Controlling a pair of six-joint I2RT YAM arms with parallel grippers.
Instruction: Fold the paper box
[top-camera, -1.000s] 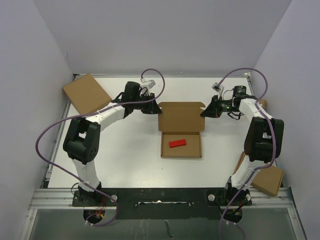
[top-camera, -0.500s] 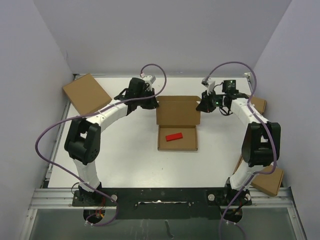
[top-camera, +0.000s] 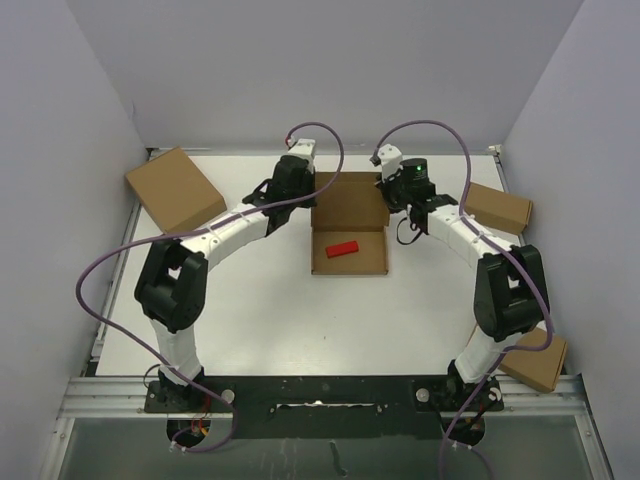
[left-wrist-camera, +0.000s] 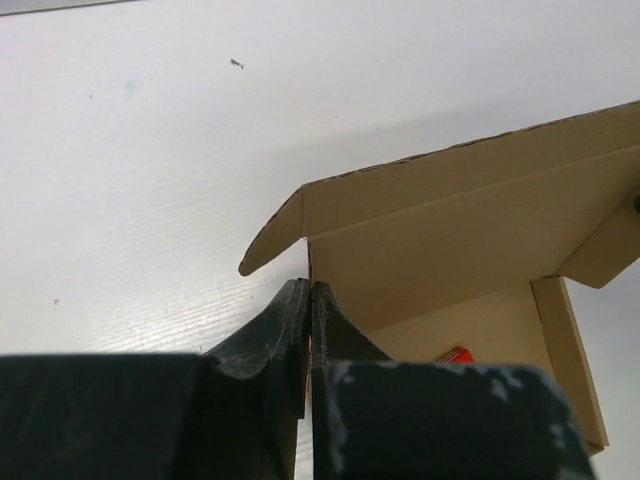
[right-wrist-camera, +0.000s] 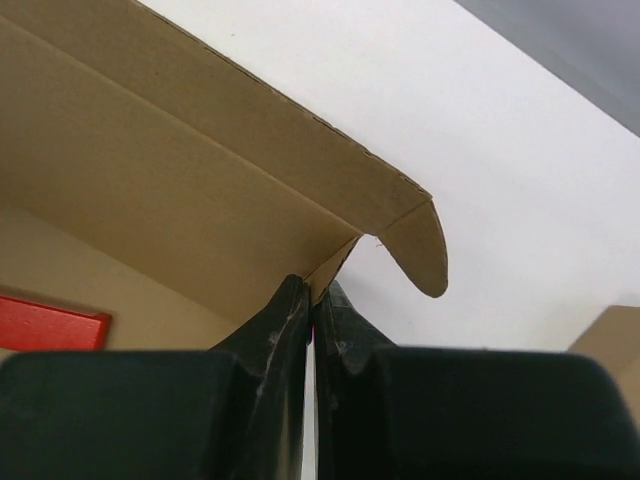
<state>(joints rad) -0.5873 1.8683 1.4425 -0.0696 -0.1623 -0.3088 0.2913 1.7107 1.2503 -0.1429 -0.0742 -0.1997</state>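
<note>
A brown paper box (top-camera: 349, 255) lies open at the table's middle with a red block (top-camera: 344, 249) inside. Its lid (top-camera: 349, 201) stands raised at the far side. My left gripper (top-camera: 307, 203) is shut on the lid's left side flap, seen in the left wrist view (left-wrist-camera: 309, 290). My right gripper (top-camera: 390, 203) is shut on the lid's right side flap, seen in the right wrist view (right-wrist-camera: 313, 285). The red block also shows in the left wrist view (left-wrist-camera: 455, 354) and the right wrist view (right-wrist-camera: 50, 322).
A closed brown box (top-camera: 174, 187) sits at the far left corner. Another (top-camera: 497, 207) lies at the far right, and a third (top-camera: 536, 355) at the near right edge. Grey walls ring the table.
Both grippers have moved toward the far side, keeping the lid raised. The box has slid a little toward the far side.
</note>
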